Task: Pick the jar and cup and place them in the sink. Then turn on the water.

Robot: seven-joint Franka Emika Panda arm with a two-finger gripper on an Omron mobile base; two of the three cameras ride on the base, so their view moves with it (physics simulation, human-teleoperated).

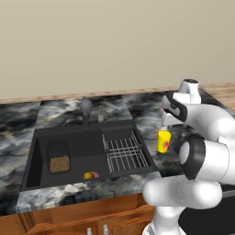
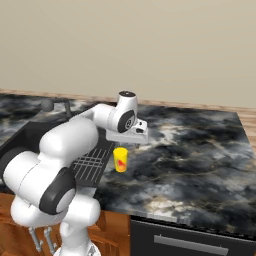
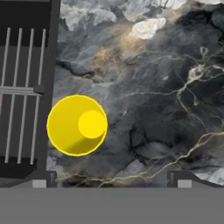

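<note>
The brown speckled jar (image 1: 59,158) stands inside the black sink (image 1: 41,137), at its left end. The small yellow cup (image 1: 164,141) (image 2: 120,159) is upright on the dark marbled counter just right of the sink's rim. My gripper (image 1: 167,121) (image 2: 131,142) hangs a little above the cup, pointing down and open, holding nothing. From the hand camera I look straight into the cup (image 3: 77,125); it lies left of the midpoint of my gripper (image 3: 112,180), closer to the left fingertip. The water is out of view.
A grey wire rack (image 1: 124,153) (image 3: 19,96) covers the sink's right part. The dark faucet (image 1: 86,110) rises behind the basin. A tiny yellow-and-pink blob (image 1: 91,175) lies on the sink floor. Marbled counter (image 2: 190,150) stretches to the right.
</note>
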